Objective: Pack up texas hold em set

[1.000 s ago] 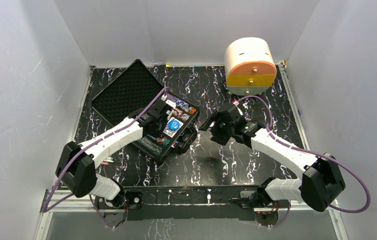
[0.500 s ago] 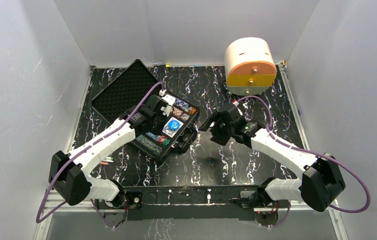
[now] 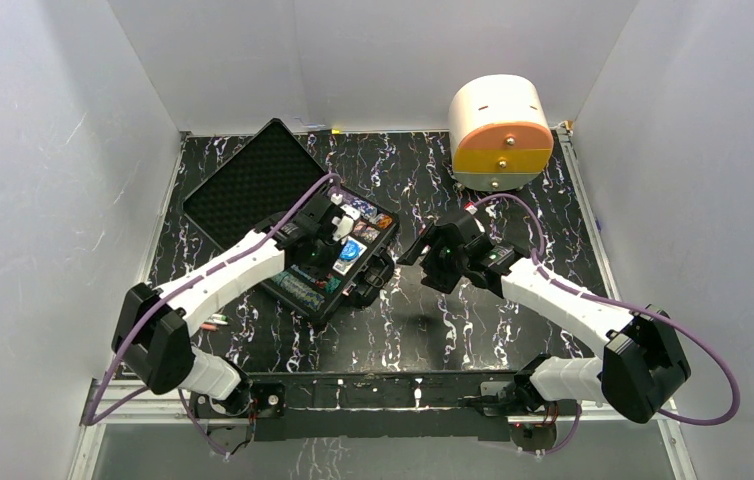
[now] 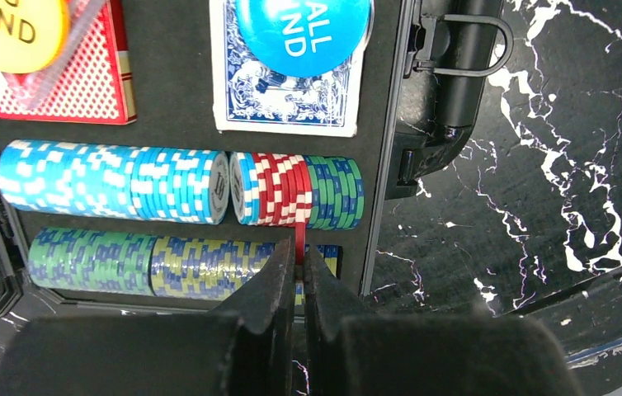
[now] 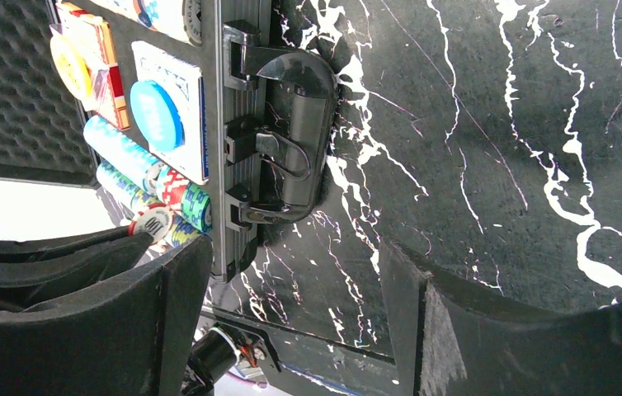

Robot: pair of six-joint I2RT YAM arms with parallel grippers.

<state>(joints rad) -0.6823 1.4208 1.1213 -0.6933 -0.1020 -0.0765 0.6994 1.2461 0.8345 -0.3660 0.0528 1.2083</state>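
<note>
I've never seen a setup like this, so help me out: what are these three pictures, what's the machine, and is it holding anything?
Two robot arms are bolted at the near edge of a marbled black table. The wide picture looks down from above; the other two come from cameras on each wrist. On the table sit an open black case, its foam lid swung back, holding chip rows and card decks, plus a white-and-orange drawer box. The left gripper pinches a red chip over the case. The right gripper is open and empty beside the case's handle.
</note>
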